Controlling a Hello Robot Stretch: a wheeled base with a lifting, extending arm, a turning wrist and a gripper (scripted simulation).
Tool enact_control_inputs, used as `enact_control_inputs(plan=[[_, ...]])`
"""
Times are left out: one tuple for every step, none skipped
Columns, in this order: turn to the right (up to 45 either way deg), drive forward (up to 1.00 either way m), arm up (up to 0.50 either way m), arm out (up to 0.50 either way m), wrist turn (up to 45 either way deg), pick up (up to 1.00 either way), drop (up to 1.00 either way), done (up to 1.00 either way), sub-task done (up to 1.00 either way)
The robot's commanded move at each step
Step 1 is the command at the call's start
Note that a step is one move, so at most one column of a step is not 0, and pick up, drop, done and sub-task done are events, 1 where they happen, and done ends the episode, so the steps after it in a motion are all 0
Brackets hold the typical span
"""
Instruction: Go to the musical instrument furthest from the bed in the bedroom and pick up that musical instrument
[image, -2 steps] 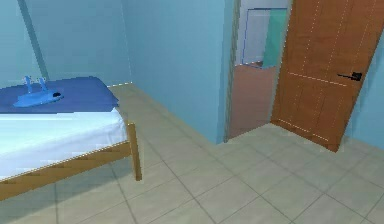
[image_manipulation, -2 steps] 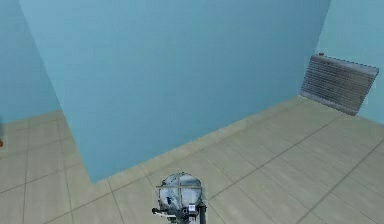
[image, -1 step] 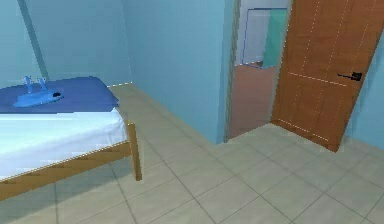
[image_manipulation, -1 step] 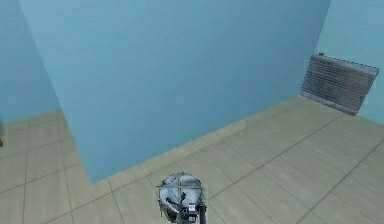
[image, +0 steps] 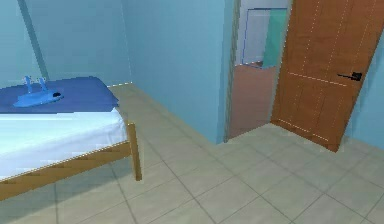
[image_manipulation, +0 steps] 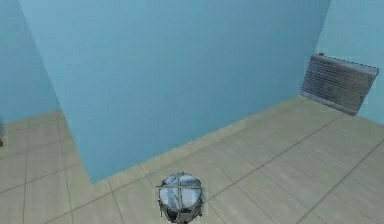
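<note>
- Fwd view: bed (image: 75, 163) at near left, wood frame, white sheet (image: 50, 132) on the mattress.
- Dark blue blanket (image: 75, 92) lies over the bed's far end.
- On the blanket, far left: small pale-blue upright thing (image: 33, 86), too small to name. A small dark spot is on its right end.
- Beige tile floor (image: 250, 180) runs from the bed to the right side.
- Light blue wall (image: 180, 60) behind the bed and in the middle.
- Right of the wall: doorway (image: 255, 90), with another rm beyond it, pinkish floor there.
- Far right: brown wood door (image: 325, 70) w/ dark handle (image: 352, 76), next to the doorway.
- Arm side view: light blue wall block (image_manipulation: 170, 80) juts out over the tile floor (image_manipulation: 290, 170).
- Near, middle: round silver-grey shape, near the wall block's base, apart from it. Can't tell what it is.
- Far right: grey ribbed panel (image_manipulation: 340, 85) against the far wall at floor level.
- Musical instrument: can't tell where it is. The shapes seen are too vague to call one.
- Gripper: state can't be told.
</note>
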Motion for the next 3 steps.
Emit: enact_control_inputs(plan=[[0.0,0.00,0.00,0.00,0.0,1.00,0.00,0.00,0.00],[0.0,0.00,0.10,0.00,0.0,0.00,0.00,0.00,0.00],[0.0,0.00,0.00,0.00,0.0,0.00,0.00,1.00,0.00]])
